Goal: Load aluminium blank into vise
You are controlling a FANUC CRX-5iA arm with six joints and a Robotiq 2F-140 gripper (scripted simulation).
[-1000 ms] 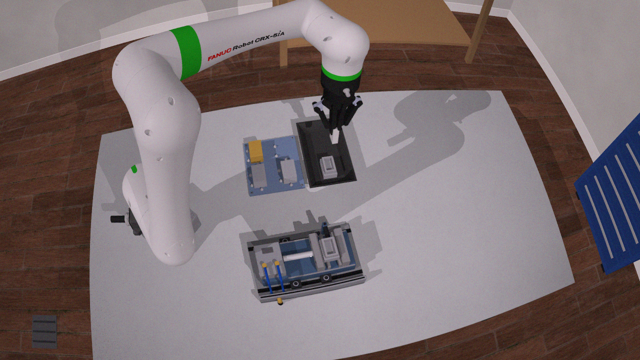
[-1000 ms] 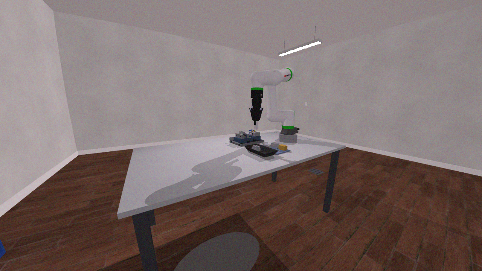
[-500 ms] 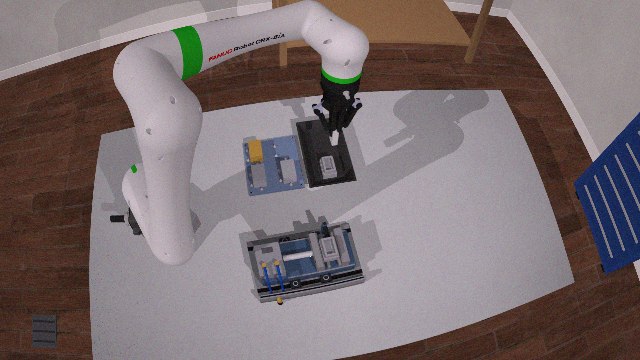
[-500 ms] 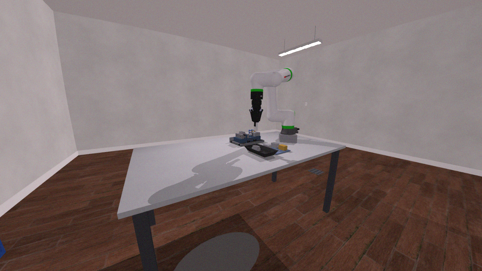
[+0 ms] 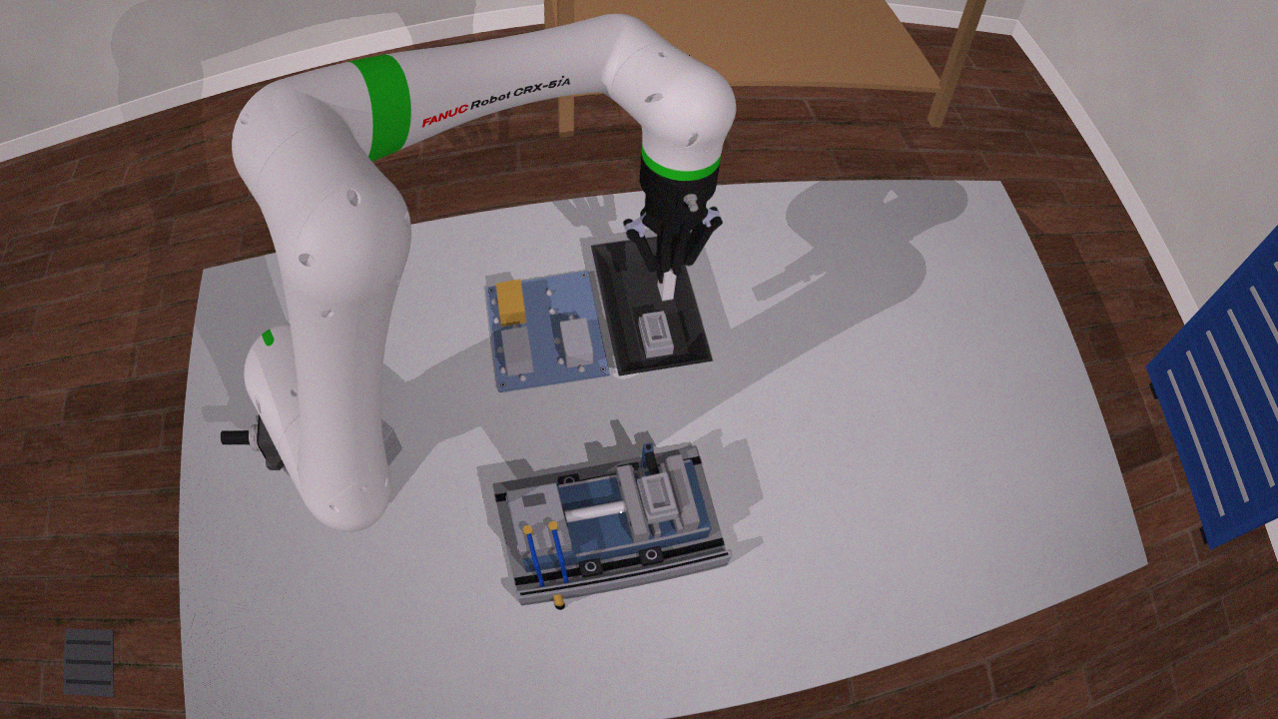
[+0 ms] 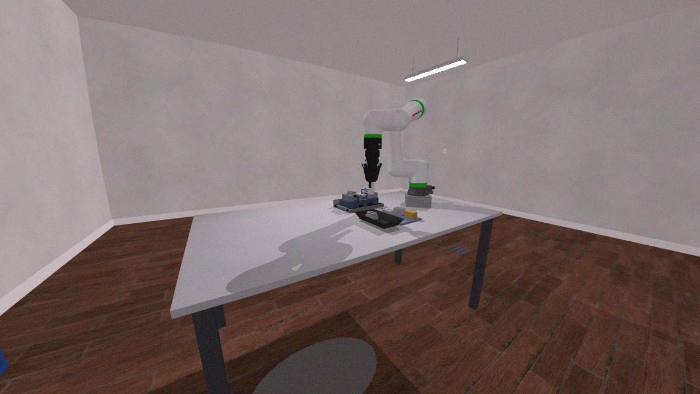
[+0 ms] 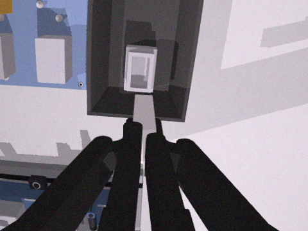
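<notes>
My gripper [image 5: 668, 287] [image 6: 371, 187] [image 7: 142, 108] is shut, its light-grey fingertips together with nothing seen between them, above the black outfeed tray [image 5: 614, 295] [image 6: 384, 222] [image 7: 187, 70]. In the tray a grey finished part [image 5: 656, 333] [image 6: 371, 214] sits pocket up. Another finished part [image 5: 657, 493] sits pocket up in the opening of the vise [image 5: 585, 538] [image 6: 359, 201], between the jaws; the low bars under it are hidden. Two aluminium blanks [image 5: 515, 351] [image 5: 576, 342] and one brass blank [image 5: 510, 302] [image 6: 410, 214] lie on the blue infeed plate [image 5: 539, 340] [image 7: 79, 38].
The work stop [image 5: 648, 459] rises at the vise's infeed end, and the fixed jaw [image 5: 686, 491] stands right of the part. Blue hoses [image 5: 534, 558] stand up at the vise's other end. Small round pins [image 5: 549, 292] [image 7: 59, 18] stick up from the plate, which lies beside the tray.
</notes>
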